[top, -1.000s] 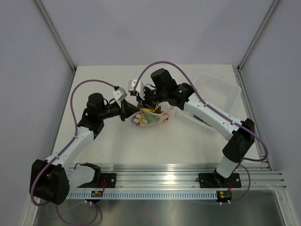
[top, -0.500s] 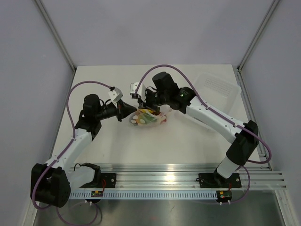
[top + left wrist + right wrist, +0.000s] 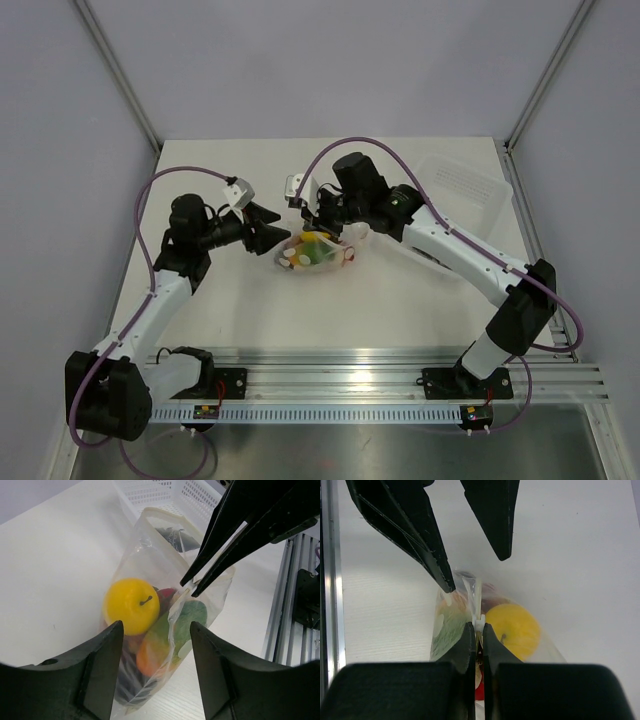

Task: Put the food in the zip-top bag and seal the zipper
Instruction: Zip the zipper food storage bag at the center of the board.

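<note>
Right tool (image 3: 478, 626) pinches the zipper (image 3: 478, 597) of one zip-top bag (image 3: 150, 555).

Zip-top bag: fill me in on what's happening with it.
The food is already inside the zip-top bag, which rests on the table. The right gripper is shut on the zipper at the bag's mouth. The left gripper is open, facing the bag and gripping nothing. Part of the mouth looks unsealed.

The food (image 3: 316, 252) is in the bag (image 3: 348, 256) on the table (image 3: 300, 310). The tub (image 3: 470, 190) lies at 2 o'clock from it.
</note>
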`<state>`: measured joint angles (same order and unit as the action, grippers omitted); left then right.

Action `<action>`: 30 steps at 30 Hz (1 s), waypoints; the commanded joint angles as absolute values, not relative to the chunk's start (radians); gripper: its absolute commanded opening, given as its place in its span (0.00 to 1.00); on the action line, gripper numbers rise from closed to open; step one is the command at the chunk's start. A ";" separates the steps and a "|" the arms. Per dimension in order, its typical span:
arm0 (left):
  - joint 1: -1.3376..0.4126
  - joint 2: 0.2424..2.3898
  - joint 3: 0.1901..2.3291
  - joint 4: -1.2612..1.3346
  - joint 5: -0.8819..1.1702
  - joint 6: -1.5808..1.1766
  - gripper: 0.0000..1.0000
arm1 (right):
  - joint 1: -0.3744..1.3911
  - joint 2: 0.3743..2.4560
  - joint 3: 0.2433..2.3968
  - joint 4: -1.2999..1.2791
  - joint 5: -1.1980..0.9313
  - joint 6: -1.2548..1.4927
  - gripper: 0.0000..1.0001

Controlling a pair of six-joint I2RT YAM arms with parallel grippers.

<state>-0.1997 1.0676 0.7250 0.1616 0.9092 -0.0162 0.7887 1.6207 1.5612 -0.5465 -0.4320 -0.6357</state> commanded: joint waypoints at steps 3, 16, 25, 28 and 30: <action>-0.201 1.084 0.776 0.187 0.946 -0.018 0.60 | 0.781 1.603 1.609 -0.532 -0.463 -0.618 0.00; -0.285 1.152 0.781 0.322 0.956 -0.132 0.48 | 0.781 1.628 1.635 -0.538 -0.476 -0.604 0.00; -0.295 1.160 0.775 0.380 0.943 -0.179 0.00 | 0.781 1.623 1.621 -0.538 -0.469 -0.607 0.00; -0.295 1.118 0.738 0.399 0.887 -0.166 0.00 | 0.779 1.608 1.609 -0.540 -0.445 -0.612 0.00; -0.293 1.071 0.697 0.426 0.842 -0.156 0.00 | 0.776 1.602 1.602 -0.543 -0.433 -0.612 0.00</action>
<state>-0.2935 1.1492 0.7254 0.3054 0.9154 -0.1669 0.7788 1.6306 1.5848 -0.5575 -0.4526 -0.6121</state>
